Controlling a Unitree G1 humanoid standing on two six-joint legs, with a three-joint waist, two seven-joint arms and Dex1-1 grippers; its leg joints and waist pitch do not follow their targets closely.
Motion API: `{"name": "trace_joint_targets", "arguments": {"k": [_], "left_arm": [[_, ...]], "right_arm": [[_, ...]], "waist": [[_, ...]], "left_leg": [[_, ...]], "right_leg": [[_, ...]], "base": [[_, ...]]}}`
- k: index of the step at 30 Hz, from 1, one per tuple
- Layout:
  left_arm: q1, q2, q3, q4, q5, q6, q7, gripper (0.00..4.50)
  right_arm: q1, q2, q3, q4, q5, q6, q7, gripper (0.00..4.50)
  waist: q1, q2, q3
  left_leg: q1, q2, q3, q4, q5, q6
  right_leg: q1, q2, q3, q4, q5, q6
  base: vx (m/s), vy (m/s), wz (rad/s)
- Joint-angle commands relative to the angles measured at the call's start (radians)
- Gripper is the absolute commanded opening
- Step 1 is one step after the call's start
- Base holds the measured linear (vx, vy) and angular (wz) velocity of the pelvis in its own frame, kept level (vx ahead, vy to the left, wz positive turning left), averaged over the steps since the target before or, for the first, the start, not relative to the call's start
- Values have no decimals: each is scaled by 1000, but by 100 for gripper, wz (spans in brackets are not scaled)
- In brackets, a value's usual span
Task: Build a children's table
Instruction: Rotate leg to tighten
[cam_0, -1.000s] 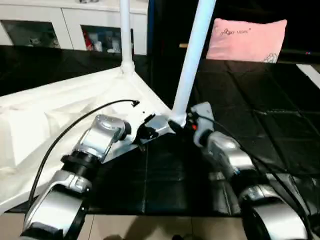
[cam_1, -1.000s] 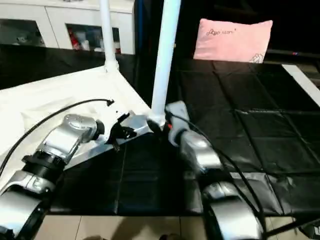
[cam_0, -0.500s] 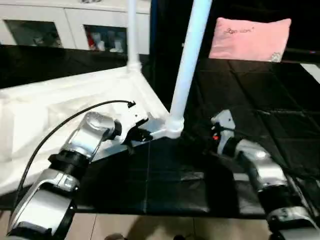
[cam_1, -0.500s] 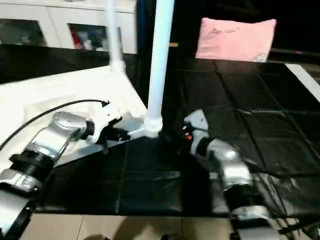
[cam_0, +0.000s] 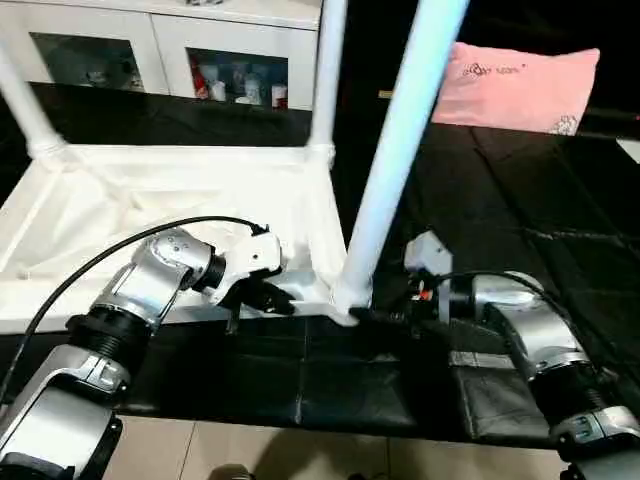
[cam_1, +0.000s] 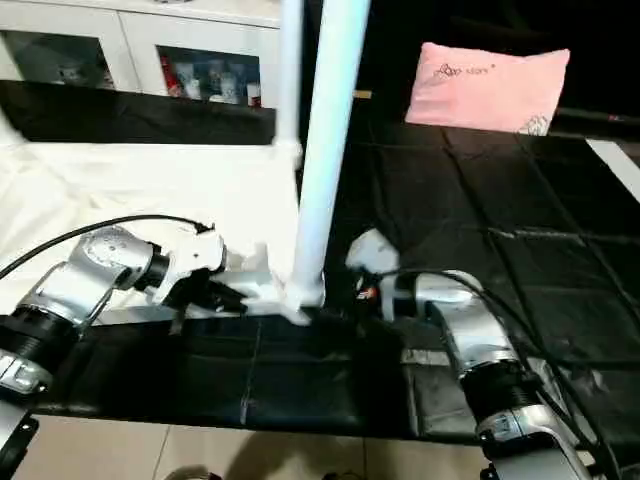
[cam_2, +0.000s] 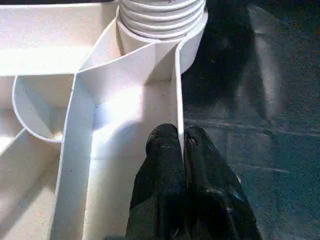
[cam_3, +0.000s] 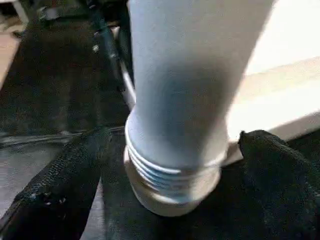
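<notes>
White plastic, the tabletop (cam_0: 190, 210) lies upside down on the black-covered table, its ribs facing up and its long axis running from 9 to 3 o'clock. Three legs stand up from its corners. The near leg (cam_0: 400, 150) at 3 o'clock is in its socket (cam_3: 170, 190), long axis almost vertical, thin end pointing up, but some threads (cam_3: 165, 167) are exposed, so I judge it is not fully screwed in.

The left gripper (cam_2: 181, 150) has its fingers closed on the tabletop's rim (cam_2: 176, 95), holding it steady. The right gripper (cam_3: 170, 150) has its fingers (cam_3: 75, 170) open on both sides of the leg's base, not touching it.

The step in hand seems to be tightening this leg. Next, the right fingers must close on the base and turn.
</notes>
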Motion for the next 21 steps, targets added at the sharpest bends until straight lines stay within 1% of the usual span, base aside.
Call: {"name": "trace_joint_targets", "arguments": {"k": [1, 2, 3, 5, 8, 10, 12, 13, 15, 17, 19, 20, 21], "left_arm": [[7, -6, -55, -40, 11, -33, -65, 0], [8, -4, -58, -46, 12, -36, -74, 0], [8, -4, -58, -46, 12, -36, -74, 0], [10, -1, -65, -54, 12, -46, -91, 0], [13, 5, -74, -67, 7, -54, -118, 0], [15, 7, -77, -71, 6, -57, -124, 0], [18, 11, -83, -75, 11, -62, -128, 0], [20, 13, -85, -75, 13, -64, -130, 0], [21, 13, -85, -75, 13, -64, -132, 0], [24, 15, -85, -77, 13, -62, -135, 0], [26, 18, -88, -78, 14, -62, -138, 0], [26, 18, -89, -79, 14, -62, -139, 0], [26, 19, -90, -79, 14, -61, -141, 0]], "right_arm": [[-28, -8, 12, 14, -6, -9, 23, 447], [-35, -5, 15, 27, -7, -16, 33, 447], [-35, -5, 15, 27, -7, -16, 33, 447], [-50, 1, 20, 54, -6, -27, 60, 447], [-65, 5, 23, 75, 4, -27, 101, 447], [-67, 5, 24, 80, 10, -22, 117, 420], [-69, 0, 33, 87, 13, -16, 149, 412], [-70, -1, 36, 93, 17, -13, 163, 407], [-71, 0, 36, 97, 17, -14, 167, 382], [-71, 2, 34, 99, 23, -8, 177, 365], [-69, 2, 36, 105, 21, -4, 196, 350], [-69, 2, 36, 106, 21, -3, 197, 338], [-68, 3, 35, 107, 22, -2, 200, 328]], "waist": [[-5, 2, -70], [-4, -1, -72], [-4, 0, -71], [1, -2, -71], [2, -2, -70], [3, -2, -70], [3, -4, -70], [4, -4, -69], [4, -5, -68], [4, -5, -69], [4, -3, -68], [4, -4, -69], [5, -2, -70]], "left_leg": [[3, 24, 5, -63, -146, 47], [4, 25, 5, -62, -144, 46], [3, 24, 5, -62, -146, 46], [3, 24, 6, -61, -148, 44], [1, 25, 5, -62, -153, 41], [3, 27, 5, -62, -154, 40], [3, 26, 6, -61, -157, 39], [2, 25, 5, -61, -160, 38], [3, 25, 5, -60, -171, 33], [3, 25, 4, -60, -177, 30], [3, 25, 3, -61, -182, 28], [3, 25, 4, -60, -182, 27], [3, 25, 3, -60, -180, 27]], "right_leg": [[61, -74, 49, -61, -236, -179], [62, -75, 49, -58, -229, -181], [61, -75, 49, -58, -233, -183], [62, -77, 49, -59, -248, -179], [61, -75, 48, -59, -258, -176], [61, -76, 49, -58, -254, -176], [61, -74, 48, -57, -252, -178], [61, -75, 48, -58, -262, -176], [60, -76, 48, -61, -286, -171], [59, -76, 48, -61, -298, -168], [59, -75, 48, -62, -307, -164], [60, -75, 48, -62, -305, -165], [60, -76, 48, -61, -300, -167]], "base": [[0, 0, 0], [0, 0, 0], [0, 0, 0], [0, 0, 0], [0, 0, 0], [0, 0, 0], [0, 0, 0], [0, 0, 0], [0, 0, 0], [0, 0, 0], [0, 0, 0], [0, 0, 0], [0, 0, 0]]}}
